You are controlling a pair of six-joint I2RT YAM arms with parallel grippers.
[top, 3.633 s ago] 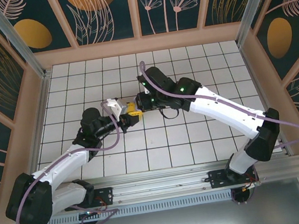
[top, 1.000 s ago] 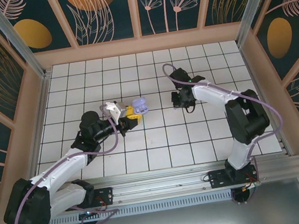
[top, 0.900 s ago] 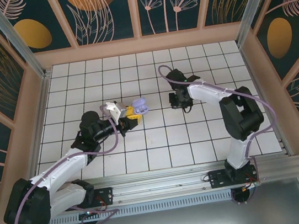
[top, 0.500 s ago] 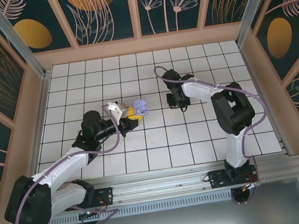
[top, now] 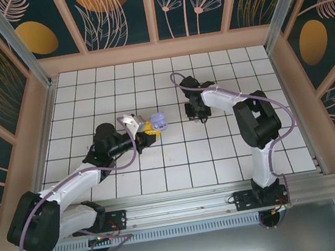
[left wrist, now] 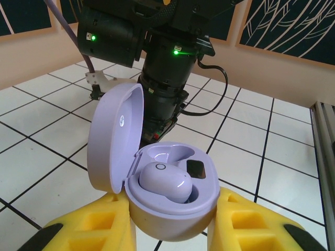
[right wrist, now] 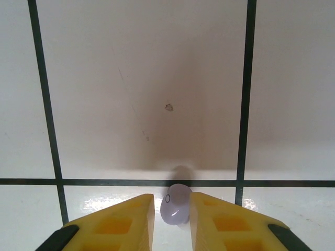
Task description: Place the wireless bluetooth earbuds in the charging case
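My left gripper [left wrist: 175,225] is shut on the pale purple charging case [left wrist: 172,201], held well above the tiles with its lid [left wrist: 112,136] swung open to the left. One of the wireless bluetooth earbuds [left wrist: 163,181] sits in the near socket; the far socket is bare. From above, the case [top: 159,121] shows at the left gripper [top: 154,126]. My right gripper [right wrist: 171,201] points straight down at a tile. A second earbud [right wrist: 176,205] stands between its yellow fingers [right wrist: 120,222], touching the right one, with a thin gap on the left. That gripper [top: 195,114] is about one tile right of the case.
White tiled floor [top: 179,161] with dark grout lines, ringed by low wooden walls [top: 157,50]. The right arm's wrist [left wrist: 162,78] looms close behind the open case. A metal rail [top: 184,201] runs along the near edge by the arm bases.
The right gripper has moved right, away from the case, and down toward the tiles, and its jaws have eased slightly apart. The left gripper and case have stayed put.
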